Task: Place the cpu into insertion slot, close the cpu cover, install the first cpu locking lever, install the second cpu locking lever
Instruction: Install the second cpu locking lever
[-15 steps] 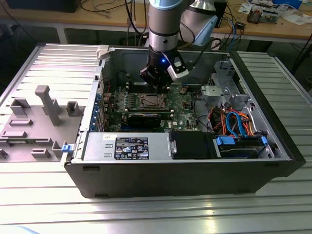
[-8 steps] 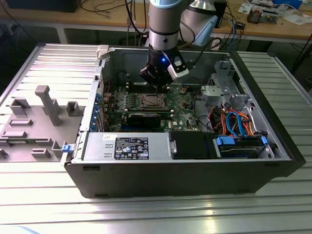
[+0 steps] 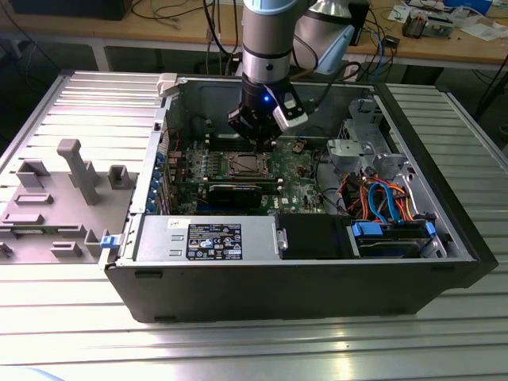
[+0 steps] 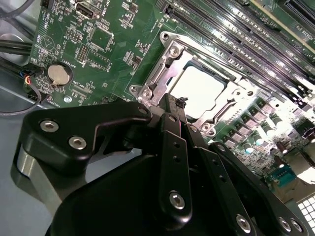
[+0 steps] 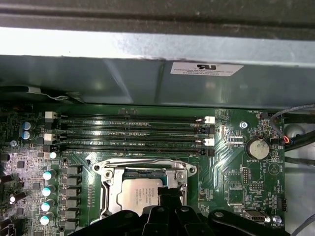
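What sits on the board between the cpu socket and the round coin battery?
In the first wrist view, only green motherboard with small soldered parts lies between the cpu cover around the cpu and the coin battery.

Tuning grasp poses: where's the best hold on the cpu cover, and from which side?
Likely the tabbed outer edge of the cpu cover, approached from straight above. It lies flat as a thin frame around the cpu, with memory slots close alongside, so a side approach looks cramped.

Cpu: smooth pale metal top, dull sheen. Cpu cover: bright silvery metal frame. Hand: matt black, shiny screw heads. Motherboard: glossy green. Worktop: ribbed grey metal.
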Controlling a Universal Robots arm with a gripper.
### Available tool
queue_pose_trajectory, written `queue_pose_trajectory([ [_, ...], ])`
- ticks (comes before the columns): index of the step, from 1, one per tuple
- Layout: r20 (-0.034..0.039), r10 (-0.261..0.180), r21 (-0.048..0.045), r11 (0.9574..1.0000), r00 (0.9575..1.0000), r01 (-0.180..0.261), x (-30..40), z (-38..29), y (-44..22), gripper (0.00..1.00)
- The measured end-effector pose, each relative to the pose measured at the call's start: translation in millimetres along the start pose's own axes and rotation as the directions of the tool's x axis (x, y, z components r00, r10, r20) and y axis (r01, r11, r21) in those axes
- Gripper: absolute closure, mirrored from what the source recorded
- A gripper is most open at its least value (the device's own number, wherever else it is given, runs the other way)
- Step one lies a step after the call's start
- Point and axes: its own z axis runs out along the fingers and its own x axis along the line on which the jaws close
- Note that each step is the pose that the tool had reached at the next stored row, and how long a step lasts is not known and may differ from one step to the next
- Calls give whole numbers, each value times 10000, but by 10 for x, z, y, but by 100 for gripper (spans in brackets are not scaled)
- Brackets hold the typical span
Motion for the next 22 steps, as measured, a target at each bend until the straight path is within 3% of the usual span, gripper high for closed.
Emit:
queue_pose_trajectory([
  [15,-1,-1,1,10000,10000,1,0,-2,-8,89],
  [22,-1,-1,1,10000,10000,1,-1,-38,-6,89],
])
